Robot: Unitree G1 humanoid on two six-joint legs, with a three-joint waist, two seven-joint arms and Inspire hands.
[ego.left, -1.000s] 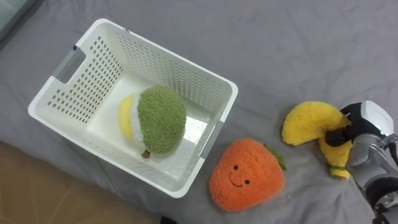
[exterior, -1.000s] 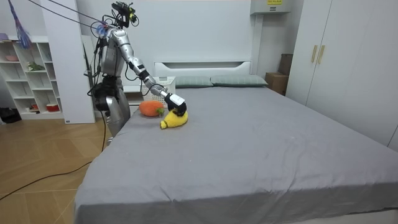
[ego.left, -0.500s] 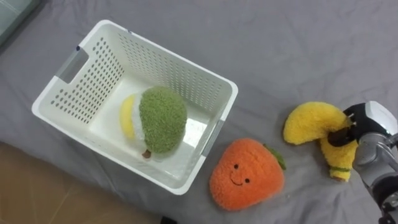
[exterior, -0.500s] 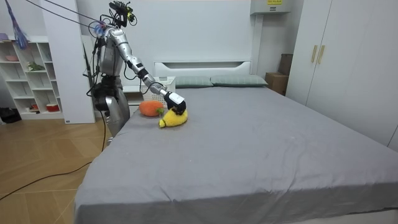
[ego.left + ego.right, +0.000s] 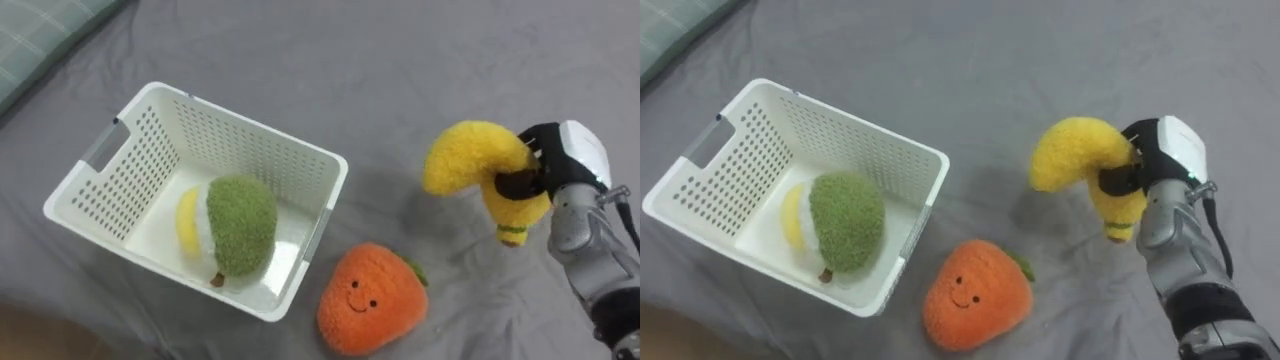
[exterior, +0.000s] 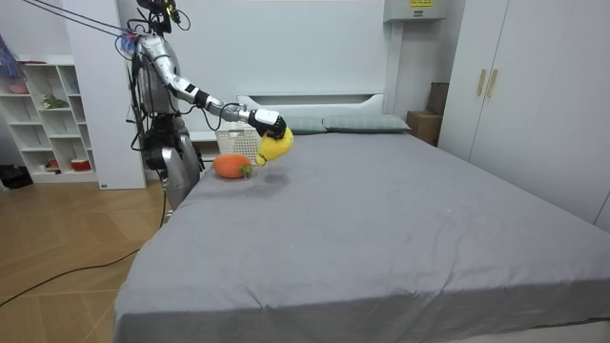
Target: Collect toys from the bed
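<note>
My right hand (image 5: 560,165) (image 5: 1160,155) (image 6: 266,120) is shut on a yellow plush banana (image 5: 478,167) (image 5: 1080,155) (image 6: 276,146) and holds it in the air above the grey bed. An orange plush fruit with a smiling face (image 5: 370,300) (image 5: 973,297) (image 6: 230,167) lies on the bed, below and left of the banana. To the left stands a white perforated basket (image 5: 110,170) (image 5: 710,150) (image 6: 238,143) that holds a green and yellow plush toy (image 5: 235,225) (image 5: 840,225).
The grey bedsheet (image 5: 380,70) stretches wide to the right of the basket. A checked pillow (image 5: 40,40) lies at the upper left. In the room view I stand at the bed's left side near its head, with white shelves (image 6: 48,114) behind me.
My right hand has lifted the banana off the sheet and carried it up and a little toward the basket. The camera has shifted as I straightened up.
</note>
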